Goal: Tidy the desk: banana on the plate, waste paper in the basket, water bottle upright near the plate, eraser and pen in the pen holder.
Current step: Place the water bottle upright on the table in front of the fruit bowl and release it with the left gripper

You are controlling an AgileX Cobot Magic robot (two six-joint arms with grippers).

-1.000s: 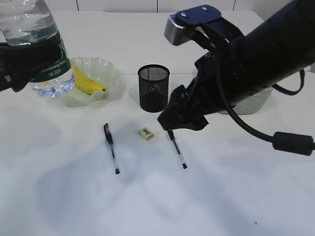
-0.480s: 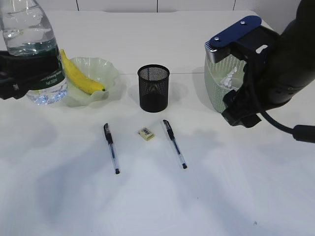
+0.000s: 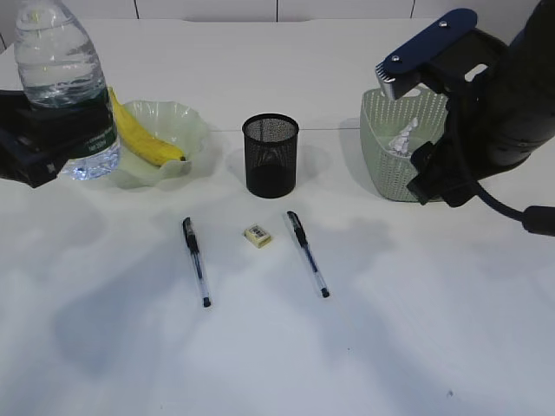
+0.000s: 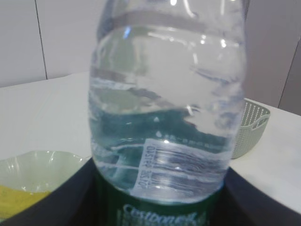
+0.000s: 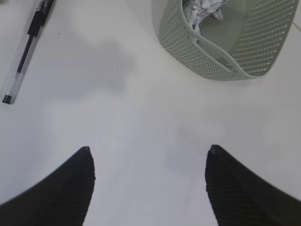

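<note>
Left end effector clamped around the lower body of the water bottle, upright, base held well clear of the desk. Just right of that end effector, plate carrying the banana, one tip leaning over the rim toward the bottle. In the left wrist view, bottle filling the frame, label barcode facing the camera.

Right end effector spread wide apart, holding nothing, hanging over bare desk. Ahead of it and slightly right, basket with crumpled waste paper inside. Ahead and to its far left, one pen flat on the surface.

Between the two end effectors: mesh pen holder standing, nothing seen inside it; in front of it the eraser, flanked by a left pen and right pen, all lying apart from one another.
</note>
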